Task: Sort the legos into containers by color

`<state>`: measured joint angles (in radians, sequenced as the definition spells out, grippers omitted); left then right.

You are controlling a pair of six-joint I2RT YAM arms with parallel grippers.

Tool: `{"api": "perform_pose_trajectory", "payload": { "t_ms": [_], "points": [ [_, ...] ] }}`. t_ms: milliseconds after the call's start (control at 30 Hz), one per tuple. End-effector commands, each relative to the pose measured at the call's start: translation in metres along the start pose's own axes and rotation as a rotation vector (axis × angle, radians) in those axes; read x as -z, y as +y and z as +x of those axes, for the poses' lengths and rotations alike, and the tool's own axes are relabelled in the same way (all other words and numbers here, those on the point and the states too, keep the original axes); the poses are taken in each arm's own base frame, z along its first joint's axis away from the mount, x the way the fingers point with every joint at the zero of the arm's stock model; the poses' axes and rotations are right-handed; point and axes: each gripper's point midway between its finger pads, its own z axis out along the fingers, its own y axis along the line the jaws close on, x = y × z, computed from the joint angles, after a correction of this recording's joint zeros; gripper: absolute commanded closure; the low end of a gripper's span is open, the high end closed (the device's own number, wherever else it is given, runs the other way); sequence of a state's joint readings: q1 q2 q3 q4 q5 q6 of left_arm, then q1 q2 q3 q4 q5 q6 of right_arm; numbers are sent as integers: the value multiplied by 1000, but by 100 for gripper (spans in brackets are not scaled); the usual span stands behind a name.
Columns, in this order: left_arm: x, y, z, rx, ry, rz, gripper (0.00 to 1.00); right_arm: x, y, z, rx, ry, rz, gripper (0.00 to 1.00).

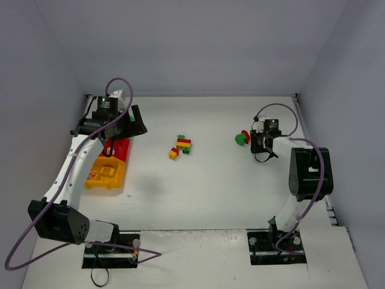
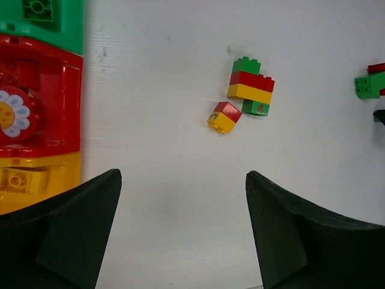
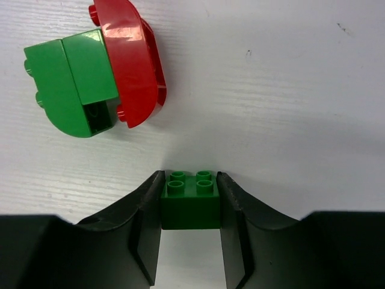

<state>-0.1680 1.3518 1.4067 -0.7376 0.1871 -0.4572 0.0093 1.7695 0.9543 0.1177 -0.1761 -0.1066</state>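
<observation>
Right gripper (image 3: 190,180) clamped tight on glossy green four-stud brick (image 3: 191,206), right side of table (image 3: 289,90), near rounded red-green pair (image 3: 96,72). Left gripper (image 2: 181,179) spread wide, empty, by bins (image 2: 69,102).

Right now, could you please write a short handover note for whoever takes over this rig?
The left pincer is open and empty, above the table beside the bins.
The right pincer is shut on a green brick, near the green-and-red curved pair.
Done: the green bin, red bin and yellow bin each hold a matching piece.
Left: the held brick, the curved pair, the mixed stack and the red-yellow pair.
</observation>
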Motion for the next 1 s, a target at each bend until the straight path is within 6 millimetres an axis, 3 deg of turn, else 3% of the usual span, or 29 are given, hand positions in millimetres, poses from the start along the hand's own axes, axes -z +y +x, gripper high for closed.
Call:
{"api": "perform_pose_trajectory", "payload": {
  "t_ms": [0,133,200,233,267,300,333,367,467,567,733,967],
  "points": [
    [12,-15,-4,-23,-35,55,23,16,11,-21,35,-84,-19,95],
    [16,-36,-2,-47,-28,128,23,38,47,-41,124,-163,-71,100],
    [17,-51,1,-60,-8,199,23,61,87,-57,208,-246,-167,100],
    [19,-60,2,-68,0,230,23,79,100,-70,255,-311,-199,100],
    [22,-78,7,-73,28,311,23,101,139,-75,345,-385,-304,100],
    [22,-78,7,-73,29,312,23,102,145,-74,352,-386,-338,100],
    [23,-89,8,-73,37,350,23,122,158,-83,404,-452,-370,100],
    [27,-100,12,-73,60,409,23,135,180,-82,461,-483,-423,100],
    [37,-130,20,-66,108,551,23,177,222,-86,592,-596,-550,100],
    [48,-154,29,-77,138,639,23,214,254,-86,658,-675,-677,99],
    [63,-180,38,-108,158,716,23,244,284,-85,716,-726,-770,97],
    [60,-197,54,-108,193,743,23,270,308,-89,760,-774,-848,96]
  ]
}}
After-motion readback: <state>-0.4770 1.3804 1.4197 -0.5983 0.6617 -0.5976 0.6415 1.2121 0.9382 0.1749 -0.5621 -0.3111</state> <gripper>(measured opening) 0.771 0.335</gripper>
